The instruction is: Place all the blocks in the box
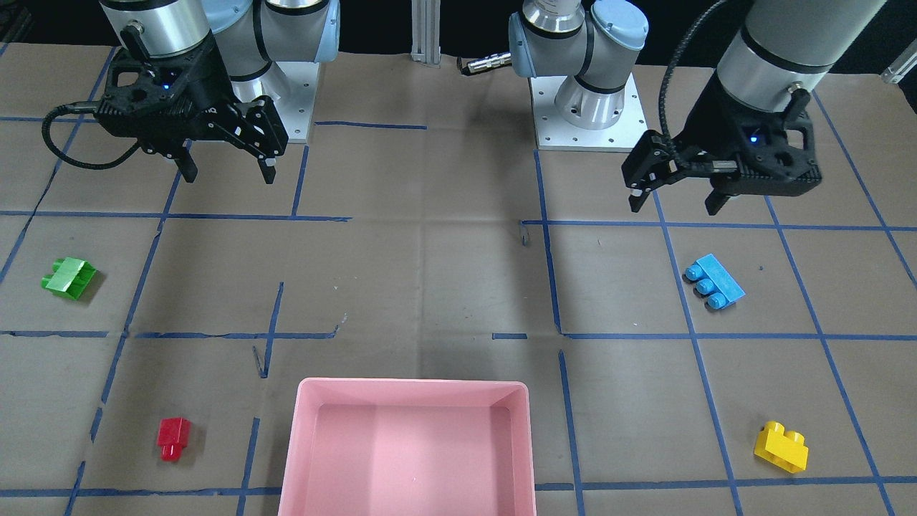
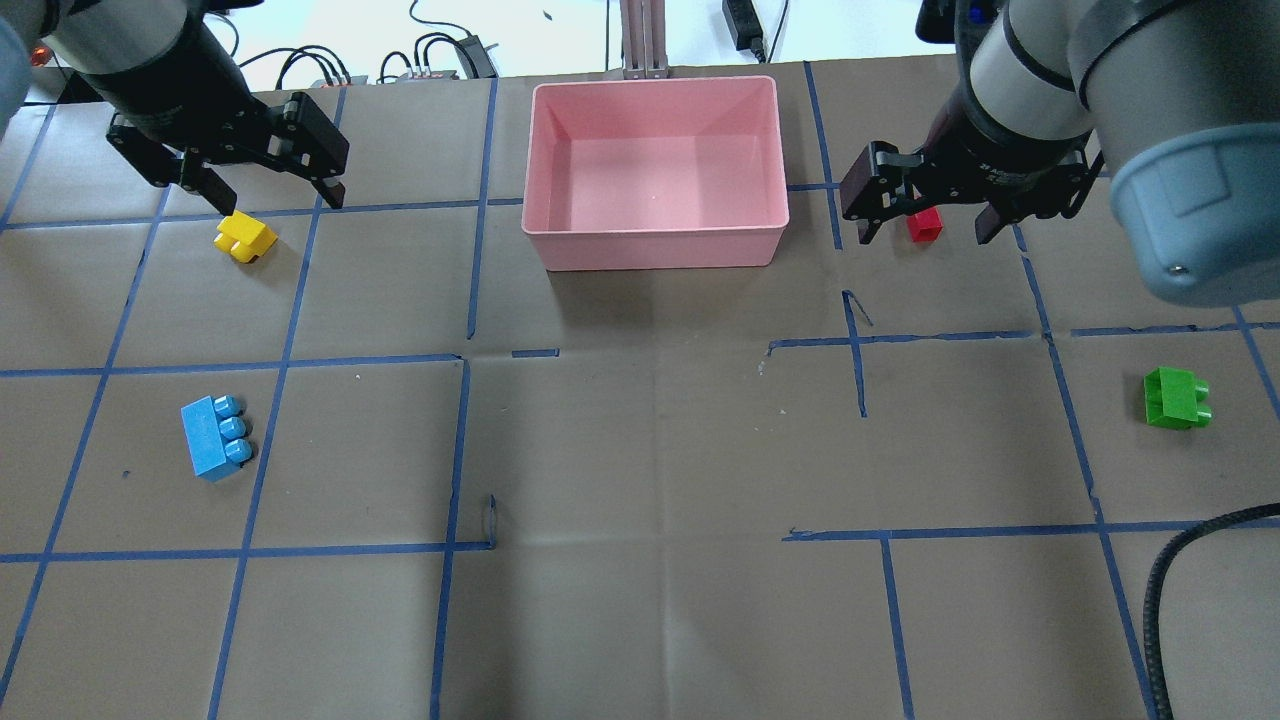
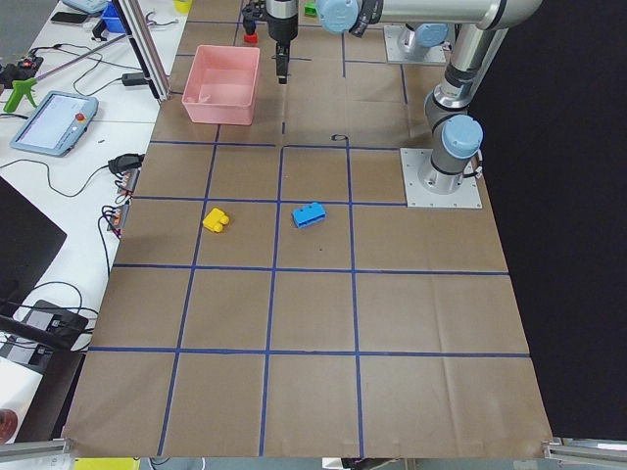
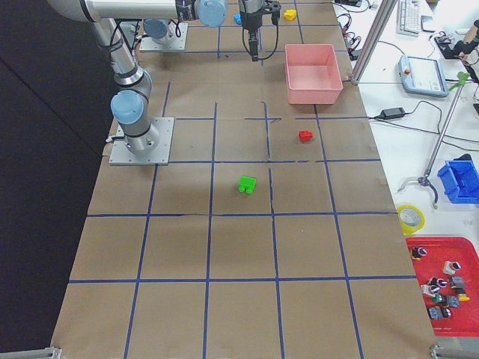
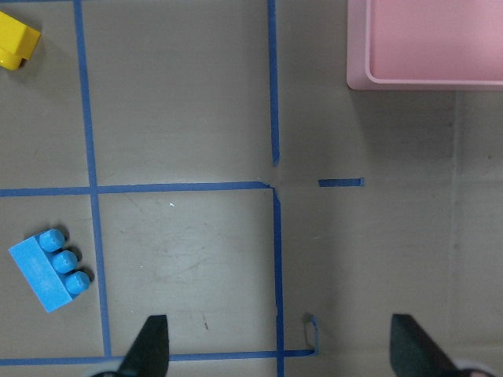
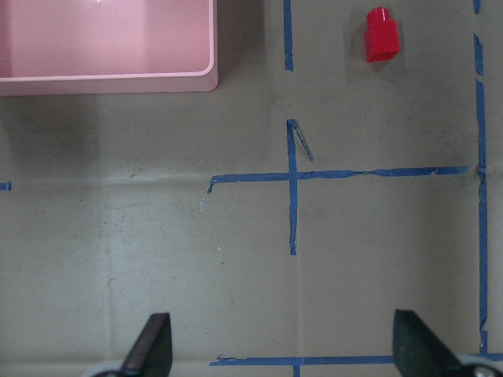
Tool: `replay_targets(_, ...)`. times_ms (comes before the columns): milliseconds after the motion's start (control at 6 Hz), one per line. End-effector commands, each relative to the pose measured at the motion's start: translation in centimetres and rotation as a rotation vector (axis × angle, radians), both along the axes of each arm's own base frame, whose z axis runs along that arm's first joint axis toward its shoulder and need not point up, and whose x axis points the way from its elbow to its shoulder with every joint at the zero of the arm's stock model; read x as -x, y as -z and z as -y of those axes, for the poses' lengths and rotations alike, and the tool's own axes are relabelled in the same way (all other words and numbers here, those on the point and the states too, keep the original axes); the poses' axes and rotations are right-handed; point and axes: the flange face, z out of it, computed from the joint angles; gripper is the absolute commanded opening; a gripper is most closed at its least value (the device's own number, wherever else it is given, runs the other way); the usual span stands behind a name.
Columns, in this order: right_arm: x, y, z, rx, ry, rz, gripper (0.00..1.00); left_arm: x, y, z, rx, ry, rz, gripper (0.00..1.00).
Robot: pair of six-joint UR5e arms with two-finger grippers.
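The left fingers and right fingers hang spread wide, gripping nothing, above the tabletop. Outside the box, the green block and red block lie on its right-arm side, the blue block and yellow block opposite.

Pink box: shallow rectangular tray, upright, open side up, at far middle of table. All four blocks outside it, well apart.
Yellow block: two studs, robot's left of box.
Red block: one stud, on side, right of box.
Blue block: three studs, on side, left, nearer robot.
Green block: on side, far right.
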Motion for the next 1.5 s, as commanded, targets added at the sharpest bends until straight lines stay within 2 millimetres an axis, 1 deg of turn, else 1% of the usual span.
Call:
replay_targets(0,6.1,-0.2,1.0,0.004,-0.025,-0.014,1.0,-12.5,0.0,-0.2,0.003,-0.124,0.002,0.99)
replay_targets(167,10.3,-0.2,1.5,0.004,-0.019,-0.022,1.0,-22.1,0.8,-2.0,-0.004,-0.211,-0.01,1.0)
replay_targets(333,13.0,0.0,1.7,0.003,-0.036,-0.034,1.0,-29.4,3.1,-4.2,-0.047,-0.308,-0.03,1.0)
replay_targets(500,15.7,0.0,1.6,0.003,-0.042,-0.043,1.0,-29.2,3.4,-5.3,-0.055,-0.339,-0.031,0.99)
replay_targets(667,17.6,0.0,1.6,0.003,-0.1,-0.072,1.0,-27.9,4.7,-6.8,-0.078,-0.486,-0.042,0.99)
replay_targets(833,19.4,0.9,1.8,-0.022,-0.11,-0.067,1.0,-26.3,6.8,-8.6,-0.106,-0.588,-0.057,0.99)
replay_targets(1000,22.4,2.4,1.1,-0.054,-0.065,-0.06,1.0,-25.8,9.0,-9.0,-0.103,-0.612,-0.057,0.99)
replay_targets(1167,25.0,5.0,0.0,-0.069,-0.011,-0.046,1.0,-25.8,11.9,-8.9,-0.124,-0.612,-0.072,0.99)
replay_targets(1333,27.0,7.2,-0.3,-0.011,0.043,-0.082,1.0,-25.7,14.4,-9.0,-0.131,-0.612,-0.076,0.99)
